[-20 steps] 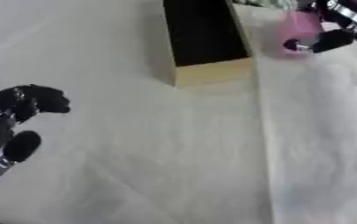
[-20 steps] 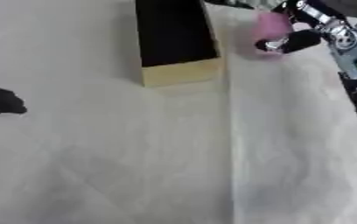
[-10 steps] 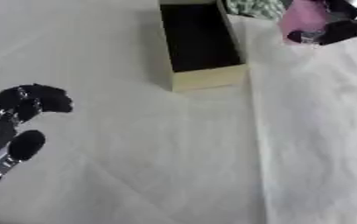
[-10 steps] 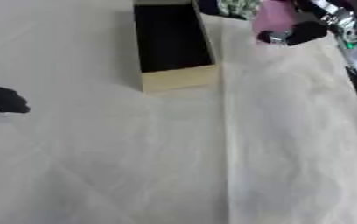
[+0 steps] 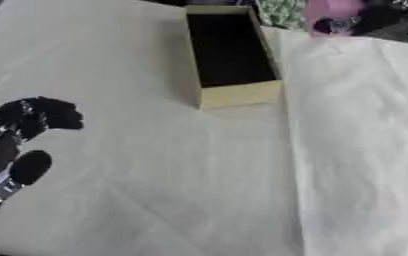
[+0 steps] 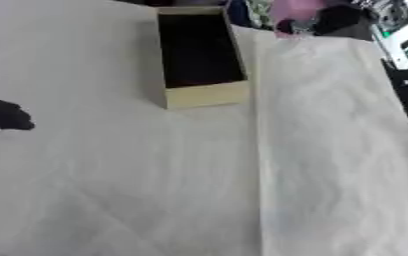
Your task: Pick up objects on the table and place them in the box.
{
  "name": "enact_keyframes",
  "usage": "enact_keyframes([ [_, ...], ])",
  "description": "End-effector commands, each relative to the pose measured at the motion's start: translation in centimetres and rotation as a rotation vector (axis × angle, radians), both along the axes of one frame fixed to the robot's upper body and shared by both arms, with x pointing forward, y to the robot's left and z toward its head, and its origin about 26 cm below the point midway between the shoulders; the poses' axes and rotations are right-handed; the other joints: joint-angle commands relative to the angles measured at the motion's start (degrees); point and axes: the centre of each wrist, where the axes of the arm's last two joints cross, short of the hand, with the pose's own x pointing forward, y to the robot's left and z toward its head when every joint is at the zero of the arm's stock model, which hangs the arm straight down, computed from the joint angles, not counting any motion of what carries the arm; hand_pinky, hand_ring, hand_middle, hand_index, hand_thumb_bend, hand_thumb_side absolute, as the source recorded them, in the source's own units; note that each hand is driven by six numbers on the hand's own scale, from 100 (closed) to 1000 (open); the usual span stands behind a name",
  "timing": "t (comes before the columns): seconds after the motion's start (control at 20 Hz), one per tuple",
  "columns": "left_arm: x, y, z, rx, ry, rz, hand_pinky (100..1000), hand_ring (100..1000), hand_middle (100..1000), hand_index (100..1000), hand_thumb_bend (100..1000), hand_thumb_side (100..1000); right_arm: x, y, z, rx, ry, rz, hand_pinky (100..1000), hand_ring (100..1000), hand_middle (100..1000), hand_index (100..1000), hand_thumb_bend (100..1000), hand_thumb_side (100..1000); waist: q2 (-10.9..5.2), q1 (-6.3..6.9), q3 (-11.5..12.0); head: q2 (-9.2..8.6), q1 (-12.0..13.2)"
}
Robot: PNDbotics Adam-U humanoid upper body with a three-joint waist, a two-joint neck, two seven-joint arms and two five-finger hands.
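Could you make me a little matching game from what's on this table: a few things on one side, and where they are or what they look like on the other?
Things:
1. box
2. pink object
3. left hand
4. right hand

Descriptions:
A. raised at the view's left edge, holding nothing
B. tan outside, dark inside, lying open
C. at the top edge, held beside the box
D. dark, curled round something pink

Pairs: 1-B, 2-C, 3-A, 4-D

**Surfaces and finishes**

The worktop is covered by a matt, cream cloth, faintly creased. The box looks like matt tan cardboard, with a dark, dull lining (its material cannot be told). The left hand is seen as matt black. A smooth pink object appears beside green patterned fabric.
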Motion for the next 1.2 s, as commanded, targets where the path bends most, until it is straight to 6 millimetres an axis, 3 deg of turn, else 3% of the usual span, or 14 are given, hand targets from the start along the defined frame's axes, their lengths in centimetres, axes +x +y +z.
enact_keyframes([
  [0.05,-0.2,-0.2,0.3,-0.002,-0.01,-0.021,819,727,682,804,577,668,0.2,1.5,1.6,-0.035,-0.026,0.045,728,713,670,525,517,280,-1.63,0.3,0.5,0.12,-0.6],
  [0.3,-0.2,-0.5,0.5,-0.009,-0.013,-0.036,819,727,682,804,578,667,1.6,3.9,1.1,-0.052,0.008,0.103,726,712,669,531,516,276,-1.76,0.35,2.1,-0.61,-1.4],
  [0.55,-0.2,-0.5,0.5,-0.011,-0.014,-0.04,819,727,682,804,578,667,2.0,4.4,0.8,-0.064,0.022,0.113,725,711,669,539,517,275,-1.68,0.42,2.5,-0.79,-1.6],
  [0.85,-0.3,-0.8,0.7,-0.019,-0.021,-0.054,819,727,683,804,578,669,3.4,7.3,-1.3,-0.109,0.099,0.166,725,713,672,553,517,267,-1.0,0.8,3.4,-1.38,-2.1],
  [1.2,-0.3,-0.9,0.8,-0.021,-0.022,-0.057,819,727,683,804,578,669,4.1,8.2,-2.8,-0.141,0.135,0.174,724,713,673,569,514,269,-0.68,0.86,3.7,-1.72,-2.2],
])
